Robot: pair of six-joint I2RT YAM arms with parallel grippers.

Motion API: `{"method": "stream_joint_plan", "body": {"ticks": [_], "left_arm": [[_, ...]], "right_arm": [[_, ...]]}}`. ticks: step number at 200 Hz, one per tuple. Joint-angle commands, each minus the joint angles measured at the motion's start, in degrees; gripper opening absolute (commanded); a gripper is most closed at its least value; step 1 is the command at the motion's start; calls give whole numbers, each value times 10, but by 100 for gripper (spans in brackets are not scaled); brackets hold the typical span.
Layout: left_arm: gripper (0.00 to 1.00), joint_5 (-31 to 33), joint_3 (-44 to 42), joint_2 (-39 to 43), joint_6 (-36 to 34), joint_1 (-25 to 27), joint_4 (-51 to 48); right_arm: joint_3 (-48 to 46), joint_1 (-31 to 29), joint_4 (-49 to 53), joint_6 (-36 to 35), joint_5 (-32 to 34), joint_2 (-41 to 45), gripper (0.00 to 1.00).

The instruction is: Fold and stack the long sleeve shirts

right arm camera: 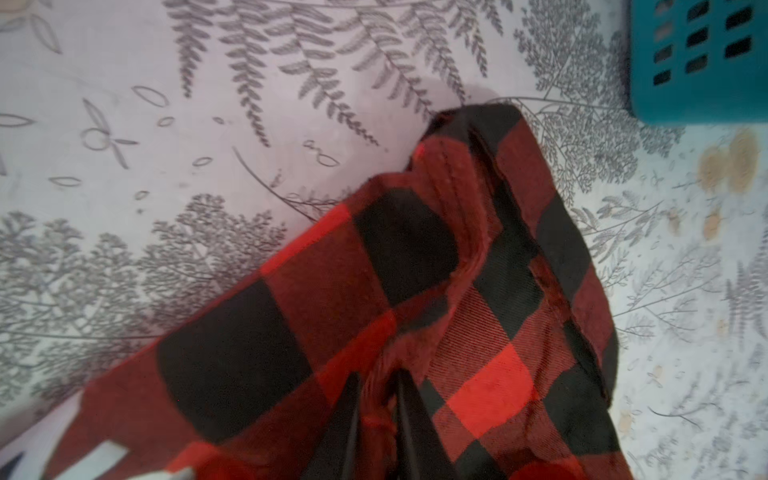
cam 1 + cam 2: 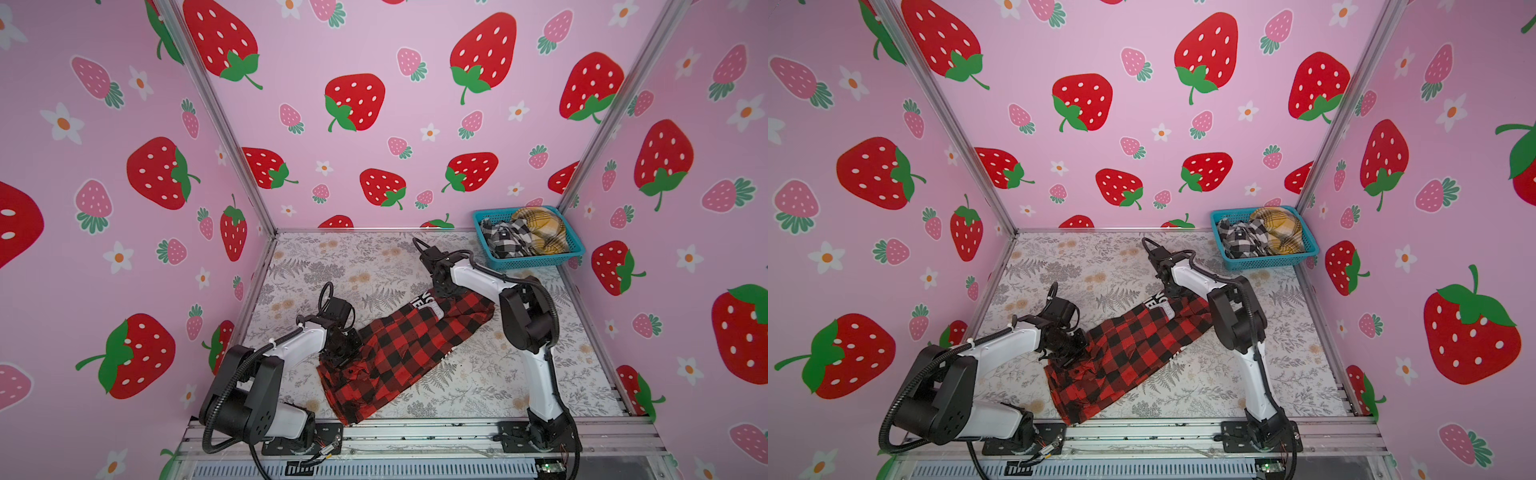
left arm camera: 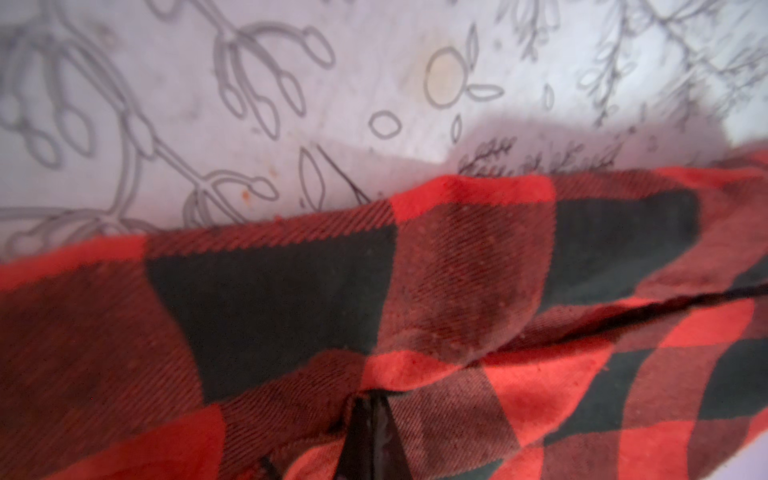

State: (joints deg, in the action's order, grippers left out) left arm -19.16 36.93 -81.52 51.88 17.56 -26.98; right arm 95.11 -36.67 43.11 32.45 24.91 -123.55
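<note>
1. Left pincer [image 3: 369, 409] is closed, its dark fingers [image 3: 365, 440] pressed together with a pucker of cloth caught at the tips. It grips the soft red-and-black buffalo-check shirt [image 2: 399, 345] at the end farthest from the teal plastic mesh basket [image 2: 536, 262].
2. Right pincer [image 1: 377, 384] has a raised ridge of the same shirt pinched between its two fingers, at the end nearest the basket.
3. That shirt lies stretched in a long, rumpled band on the fern-printed tabletop [image 2: 478, 386], apart from the basket. White lettering on dark cloth shows at the shirt's basket-side end.
4. Inside the basket sit a crumpled black-and-white check shirt [image 2: 505, 241] and, beside it, a bunched mustard-yellow plaid shirt [image 2: 540, 232] — both heaped and unfolded.
</note>
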Motion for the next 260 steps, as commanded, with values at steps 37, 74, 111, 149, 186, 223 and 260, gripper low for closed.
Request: {"method": "stream_joint_plan", "body": {"ticks": [37, 74, 111, 149, 186, 223, 260], "left_arm": [[2, 26, -12, -17, 2, 0, -26], [16, 39, 58, -19, -20, -10, -57], [19, 39, 105, -69, -40, -24, -54], [19, 16, 95, -104, -30, -32, -21], [16, 7, 66, -113, -25, -49, 3], [15, 3, 49, -122, -29, -56, 11], [14, -11, 23, -113, 0, -30, 32]], "right_arm": [[-71, 25, -113, -24, -120, 93, 66], [-140, 7, -53, 1, -107, 208, 69], [-329, -2, -68, 73, -150, 323, 61], [-417, 15, -151, 84, -239, 333, 66], [-392, 50, -203, 62, -255, 242, 39], [-216, 55, -190, -3, -253, 123, 29], [126, 53, -99, -67, -344, -85, 38]]}}
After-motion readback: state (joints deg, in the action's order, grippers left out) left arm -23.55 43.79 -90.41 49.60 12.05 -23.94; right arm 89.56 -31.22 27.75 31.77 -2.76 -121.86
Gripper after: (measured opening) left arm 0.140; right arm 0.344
